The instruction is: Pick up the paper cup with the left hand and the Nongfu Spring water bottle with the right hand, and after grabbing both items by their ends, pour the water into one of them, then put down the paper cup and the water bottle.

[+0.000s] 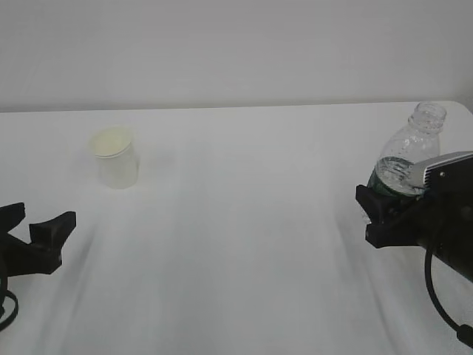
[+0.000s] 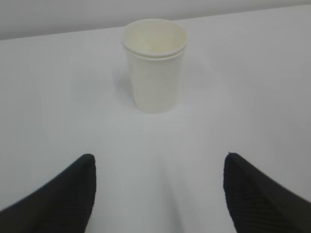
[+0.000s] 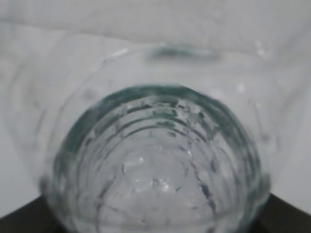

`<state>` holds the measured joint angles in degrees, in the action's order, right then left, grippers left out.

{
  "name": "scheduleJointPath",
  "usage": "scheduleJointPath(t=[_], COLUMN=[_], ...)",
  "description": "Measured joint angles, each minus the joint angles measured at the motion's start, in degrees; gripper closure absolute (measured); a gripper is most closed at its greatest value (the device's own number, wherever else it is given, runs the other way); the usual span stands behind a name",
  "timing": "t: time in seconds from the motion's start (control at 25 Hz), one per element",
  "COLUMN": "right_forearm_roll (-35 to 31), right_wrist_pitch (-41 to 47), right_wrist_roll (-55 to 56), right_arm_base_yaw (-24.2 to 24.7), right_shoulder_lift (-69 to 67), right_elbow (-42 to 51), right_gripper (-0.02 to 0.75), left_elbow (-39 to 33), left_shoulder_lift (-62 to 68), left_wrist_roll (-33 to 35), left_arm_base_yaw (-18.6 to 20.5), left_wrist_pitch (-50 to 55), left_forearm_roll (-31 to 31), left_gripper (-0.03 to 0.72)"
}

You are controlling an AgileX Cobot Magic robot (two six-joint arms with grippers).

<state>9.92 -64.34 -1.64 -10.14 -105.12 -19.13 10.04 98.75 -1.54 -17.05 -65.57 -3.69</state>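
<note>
Nearest, the left end effector (image 1: 46,228) hovers low over the white counter (image 1: 236,244), jaws spread wide and empty — lined up on the paper cup (image 2: 155,65), which stands upright farther back. At right, the right end effector (image 1: 384,214) clamps the Nongfu Spring water bottle (image 1: 410,148) by its base — tilted, neck free, likely for pouring

Left gripper (image 1: 46,222) is sitting low at the left edge, fingers (image 2: 58,199) spread wide apart, gripping nothing, pointing forward. Right gripper (image 1: 388,211) is reaching in from the right edge, fingers clamping the bottle (image 1: 410,151) near its base, holding it tilted, neck up and away. Grey module and cable are showing on the right arm.
</note>
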Motion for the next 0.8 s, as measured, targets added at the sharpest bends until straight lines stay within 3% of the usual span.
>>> scheduleJointPath(t=[0.2,0.32,0.8], right_forearm_roll=[0.38,0.71,1.70], right_wrist_pitch=[0.00,0.00,0.00], right_wrist_roll=[0.00,0.00,0.00], right_arm_base_yaw=[0.00,0.00,0.00], right_shoulder_lift=[0.00,0.00,0.00], right_elbow=[0.00,0.00,0.00], right_gripper=[0.286,0.286,0.286], left_elbow=[4.46,7.28,16.33], left_shoulder_lift=[0.99,3.84,14.45], left_wrist_roll=[-3.56,-4.98,-5.46], left_arm_base_yaw=[6.55,8.26,8.35], left_wrist_pitch=[1.66,2.98,2.07], left_forearm_roll=[11.82,15.88,17.83], left_gripper=[0.101,0.101,0.101])
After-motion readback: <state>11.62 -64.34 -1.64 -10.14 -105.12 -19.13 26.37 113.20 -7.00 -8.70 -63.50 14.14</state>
